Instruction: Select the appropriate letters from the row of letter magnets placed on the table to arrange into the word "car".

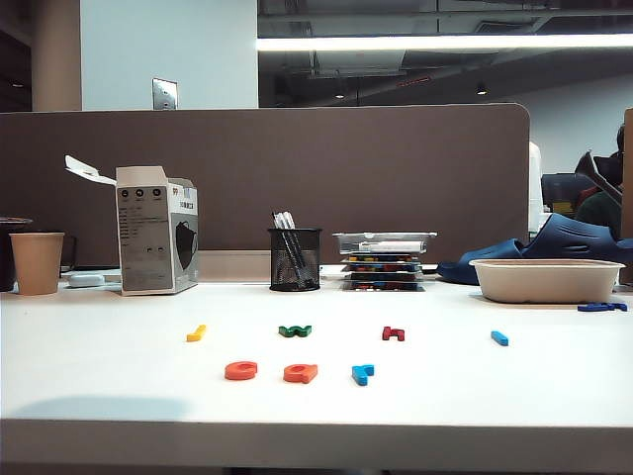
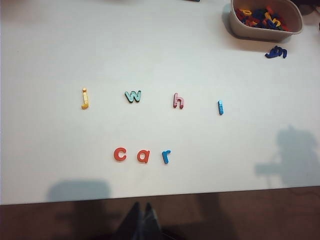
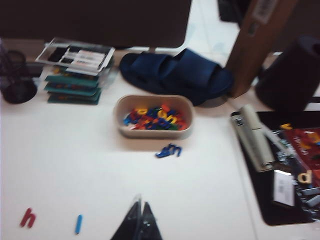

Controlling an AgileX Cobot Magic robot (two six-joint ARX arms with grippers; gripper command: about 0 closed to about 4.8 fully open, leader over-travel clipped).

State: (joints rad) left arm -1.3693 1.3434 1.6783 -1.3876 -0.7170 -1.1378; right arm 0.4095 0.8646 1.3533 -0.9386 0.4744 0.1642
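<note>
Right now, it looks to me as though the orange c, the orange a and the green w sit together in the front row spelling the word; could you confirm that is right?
Not quite: the third letter in the front row is the light blue r, not the green w, which lies in the row behind. The left wrist view shows the orange c and orange a beside the r, spelling "car".

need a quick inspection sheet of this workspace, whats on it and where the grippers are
surface: white table, dry, bare in front.
job's things: orange c, orange a, light blue r side by side spelling car, in front of leftover row: yellow j, green w, dark red h, light blue bar.
clutter: bowl of spare letters, navy piece, paper cup, carton, pen holder, stacked trays.
grippers: left gripper shut, off the table's front edge; right gripper shut, empty, above the table's right side.
cables: nothing seen.
surroundings: grey partition, dark blue slippers.
</note>
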